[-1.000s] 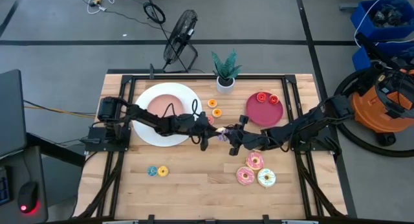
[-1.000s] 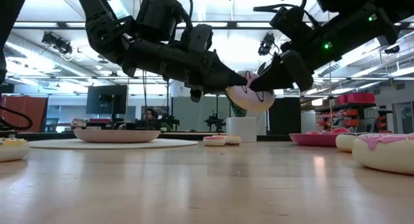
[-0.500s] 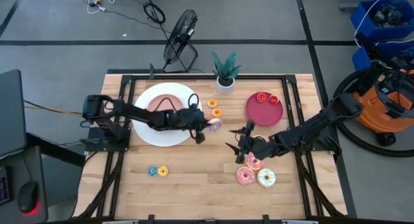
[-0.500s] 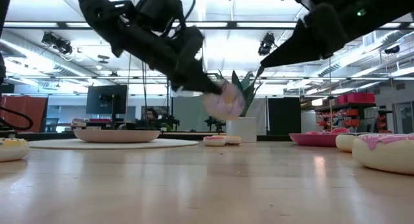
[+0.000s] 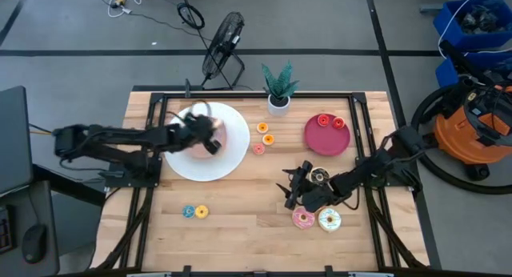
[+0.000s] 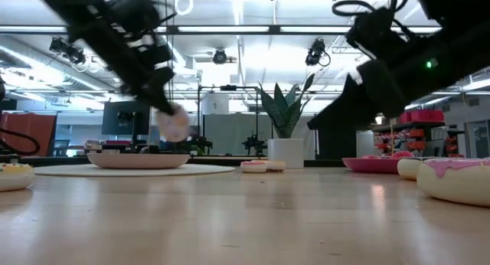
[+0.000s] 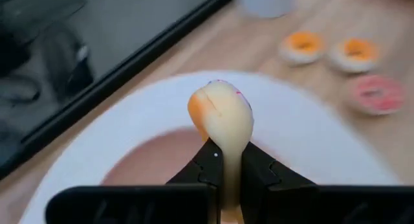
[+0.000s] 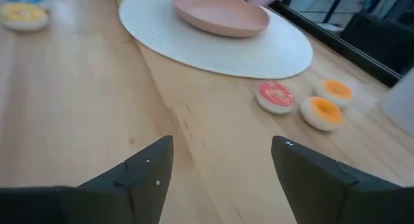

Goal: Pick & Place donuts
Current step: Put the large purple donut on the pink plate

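One donut [image 7: 223, 114] is pinched upright in the left claw [image 7: 228, 162], above the white plate [image 5: 234, 153]. The right claw [image 8: 220, 162], fingers spread, hovers beside three frosted donuts [image 5: 318, 214] well right of the plate.

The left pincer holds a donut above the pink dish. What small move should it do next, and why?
Probably lower a little and then open. The left pincer is shut on the donut, which hangs over the pink dish on the white plate without touching it in the low view. The right pincer is open near the frosted donuts.
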